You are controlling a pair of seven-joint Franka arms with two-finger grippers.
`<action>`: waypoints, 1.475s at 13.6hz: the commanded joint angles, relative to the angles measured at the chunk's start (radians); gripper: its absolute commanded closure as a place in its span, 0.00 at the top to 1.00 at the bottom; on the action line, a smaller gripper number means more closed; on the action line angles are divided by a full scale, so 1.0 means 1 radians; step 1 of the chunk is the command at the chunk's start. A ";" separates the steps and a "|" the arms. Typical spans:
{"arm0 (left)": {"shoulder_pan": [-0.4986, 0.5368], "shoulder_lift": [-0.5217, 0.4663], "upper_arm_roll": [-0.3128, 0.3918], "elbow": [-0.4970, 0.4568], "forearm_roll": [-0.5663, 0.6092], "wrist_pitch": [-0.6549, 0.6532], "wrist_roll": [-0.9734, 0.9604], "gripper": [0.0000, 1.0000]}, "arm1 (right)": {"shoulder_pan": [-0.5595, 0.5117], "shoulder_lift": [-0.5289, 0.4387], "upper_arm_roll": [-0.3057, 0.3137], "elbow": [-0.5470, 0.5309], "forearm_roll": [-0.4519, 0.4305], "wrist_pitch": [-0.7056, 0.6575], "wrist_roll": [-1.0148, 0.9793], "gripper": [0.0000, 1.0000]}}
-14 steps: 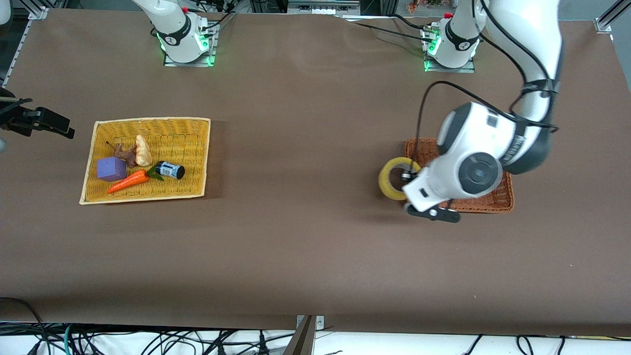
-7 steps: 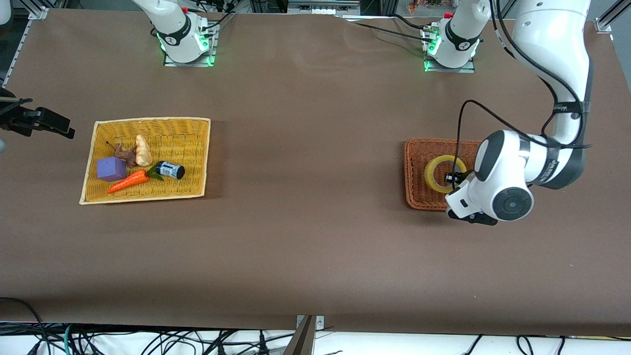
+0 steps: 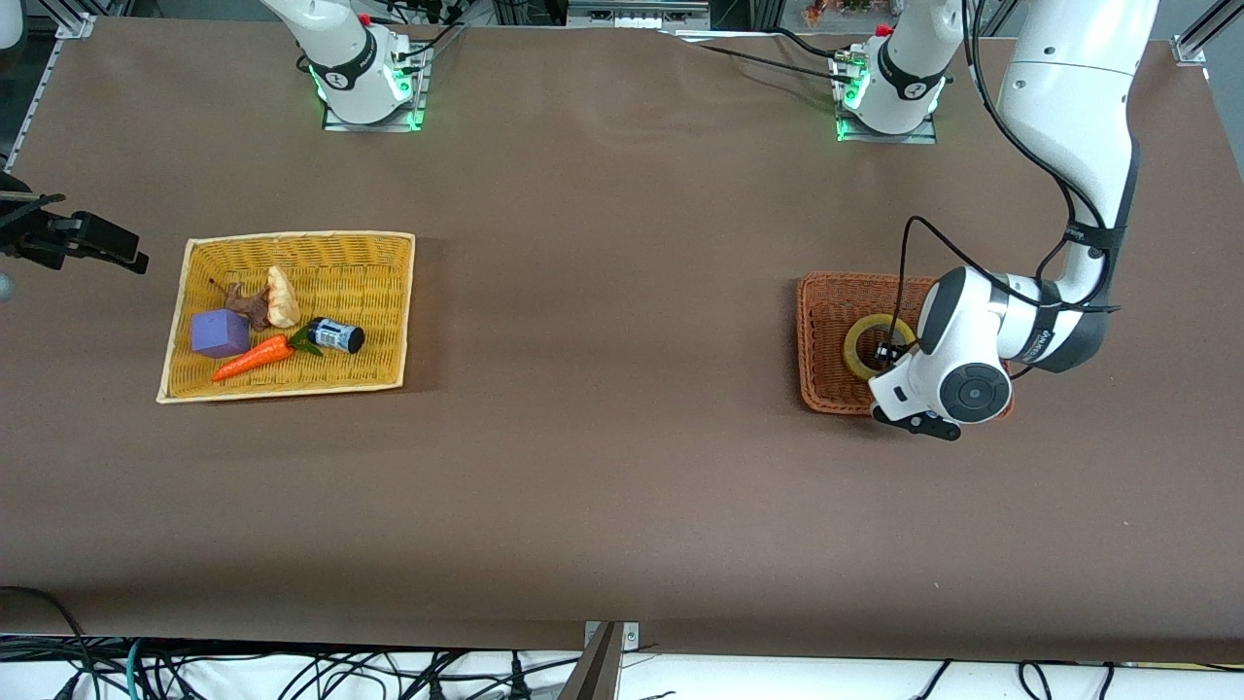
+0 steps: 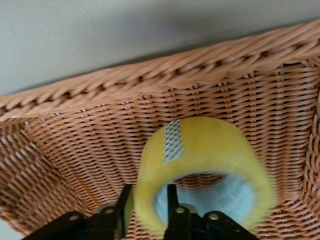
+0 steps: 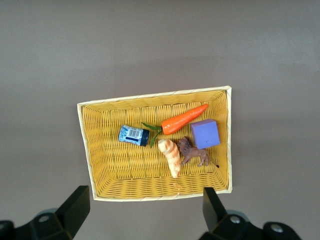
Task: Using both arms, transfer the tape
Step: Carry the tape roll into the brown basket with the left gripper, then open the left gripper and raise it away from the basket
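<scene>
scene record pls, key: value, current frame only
tape: yellow roll, in brown basket, toward the left arm's end
left gripper: opening around tape wall, one finger inside the hole, low in brown basket
right gripper: open, waiting up over yellow basket
yellow basket contents: carrot, purple block, dark labelled cylinder, toy lion, pale ridged piece
tape released: just now

I see even overhead light, soft shadows on the table point(image 3: 603, 243); the tape point(image 4: 200, 170) blurs close-up.
</scene>
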 commanded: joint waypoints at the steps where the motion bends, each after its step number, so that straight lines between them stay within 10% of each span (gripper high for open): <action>1: 0.015 -0.093 -0.020 0.003 0.011 -0.040 0.022 1.00 | -0.001 0.010 0.001 0.024 0.016 -0.014 -0.010 1.00; 11: -0.002 -0.432 -0.087 0.193 -0.046 -0.243 -0.255 1.00 | -0.003 0.010 0.001 0.024 0.016 -0.014 -0.010 1.00; 15: 0.015 -0.629 -0.130 0.060 -0.079 -0.259 -0.239 1.00 | -0.001 0.010 0.001 0.024 0.014 -0.014 -0.007 1.00; 20: 0.081 -0.620 -0.127 0.035 -0.138 -0.195 -0.139 1.00 | -0.001 0.010 0.001 0.024 0.014 -0.014 -0.006 1.00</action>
